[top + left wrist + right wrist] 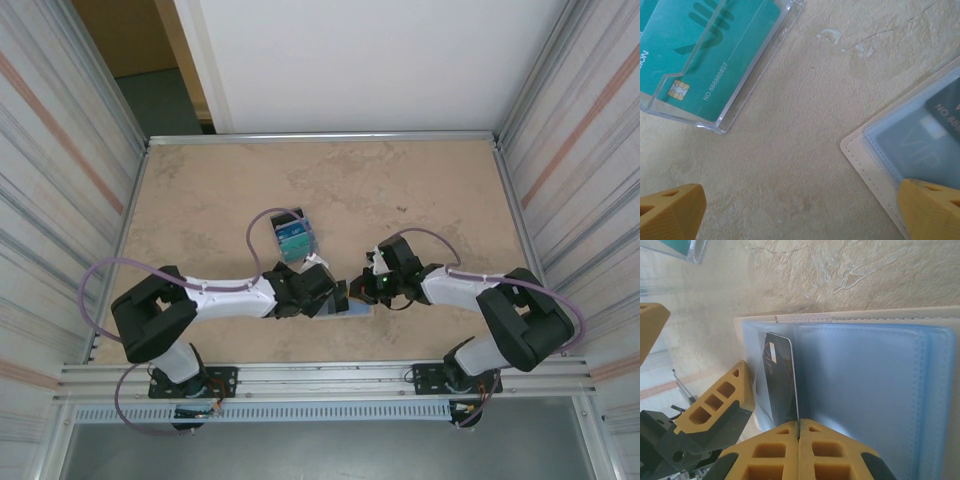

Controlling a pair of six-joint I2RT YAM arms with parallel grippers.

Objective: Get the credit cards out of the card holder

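Note:
The card holder [870, 390] lies open on the table, light-blue inner faces up with a beige stitched rim [865, 160]. A black credit card [781, 382] stands edge-up out of its left pocket, and my right gripper [799, 423] is shut on the card's near edge. My left gripper [800, 215] is open just to the left. One of its yellow fingers [932, 210] is over the holder's corner, the other [670, 212] over bare table. From above, both grippers [340, 295] [368, 288] meet over the holder [358, 311].
A clear plastic box [727, 117] holding teal cards [715, 45] stands just beyond the left gripper, seen from above behind it [295, 240]. Metal rails edge the tabletop [200, 200], with striped walls at both sides.

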